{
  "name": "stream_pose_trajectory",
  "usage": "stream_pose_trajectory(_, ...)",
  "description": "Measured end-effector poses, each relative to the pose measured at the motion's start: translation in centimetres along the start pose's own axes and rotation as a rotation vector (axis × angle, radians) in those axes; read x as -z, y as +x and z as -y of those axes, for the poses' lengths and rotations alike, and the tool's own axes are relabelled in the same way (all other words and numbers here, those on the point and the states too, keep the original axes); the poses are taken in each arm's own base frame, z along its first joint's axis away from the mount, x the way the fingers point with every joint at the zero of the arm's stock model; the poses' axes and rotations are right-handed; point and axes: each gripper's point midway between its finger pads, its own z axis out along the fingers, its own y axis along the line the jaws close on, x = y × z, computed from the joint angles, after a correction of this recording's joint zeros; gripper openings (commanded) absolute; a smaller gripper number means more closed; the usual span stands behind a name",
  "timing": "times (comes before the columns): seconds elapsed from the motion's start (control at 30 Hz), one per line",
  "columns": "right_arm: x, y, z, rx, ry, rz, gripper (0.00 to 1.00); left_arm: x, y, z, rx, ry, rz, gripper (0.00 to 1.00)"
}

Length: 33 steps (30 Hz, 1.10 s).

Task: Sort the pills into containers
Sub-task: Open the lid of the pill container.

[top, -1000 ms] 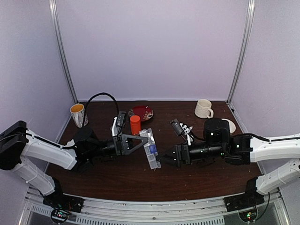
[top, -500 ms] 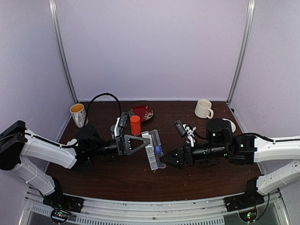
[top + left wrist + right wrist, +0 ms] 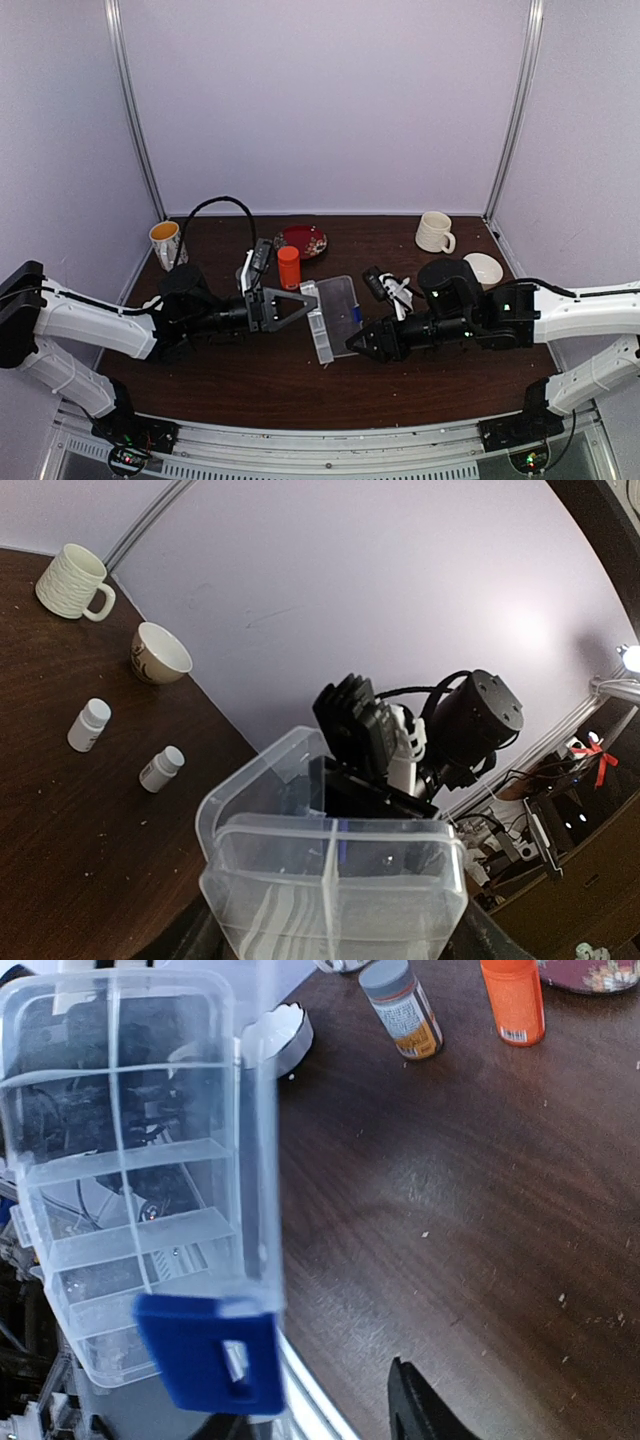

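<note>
Top external view: organiser box (image 3: 322, 338) at mid-counter (image 3: 250, 380), clamped in left pincer (image 3: 300, 305), lid (image 3: 343, 300) open; right pincer (image 3: 352, 343) by blue latch (image 3: 210, 1350), grip impossible to tell; compartments (image 3: 130, 1160) apparently empty; pale specks (image 3: 425, 1233) on counter, maybe pills; sorting probably not begun.
</note>
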Motion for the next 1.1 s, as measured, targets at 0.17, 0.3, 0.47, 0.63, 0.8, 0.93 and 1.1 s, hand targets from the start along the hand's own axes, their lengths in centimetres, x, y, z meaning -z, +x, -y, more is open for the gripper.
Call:
stream_pose_trajectory(0.17, 0.2, -0.2, 0.2, -0.009, 0.017, 0.013, 0.31, 0.0, 0.3, -0.4, -0.004, -0.017, -0.014, 0.46)
stream_pose_trajectory(0.3, 0.3, -0.6, 0.0, -0.021, 0.006, 0.028, 0.21, -0.1, 0.5, -0.8, -0.007, -0.036, -0.029, 0.47)
stream_pose_trajectory(0.47, 0.3, -0.7, -0.1, -0.029, 0.001, 0.035, 0.08, -0.1, 0.6, -0.9, -0.013, -0.046, -0.038, 0.76)
stream_pose_trajectory(0.63, 0.3, -0.6, 0.4, -0.041, 0.027, 0.035, 0.06, 0.1, 0.6, -1.0, -0.02, -0.064, -0.037, 0.98)
stream_pose_trajectory(0.8, 0.5, 0.4, 2.7, -0.052, 0.135, 0.001, 0.05, 1.1, -0.1, -1.3, -0.045, -0.144, -0.017, 0.98)
stream_pose_trajectory(0.93, 1.1, 0.8, 4.9, -0.051, 0.254, -0.027, 0.05, 2.2, -0.4, -2.4, -0.078, -0.272, -0.031, 0.97)
stream_pose_trajectory(1.1, 1.3, 1.4, 8.0, -0.028, 0.456, -0.097, 0.04, 1.8, -0.4, -4.2, -0.117, -0.45, -0.108, 0.89)
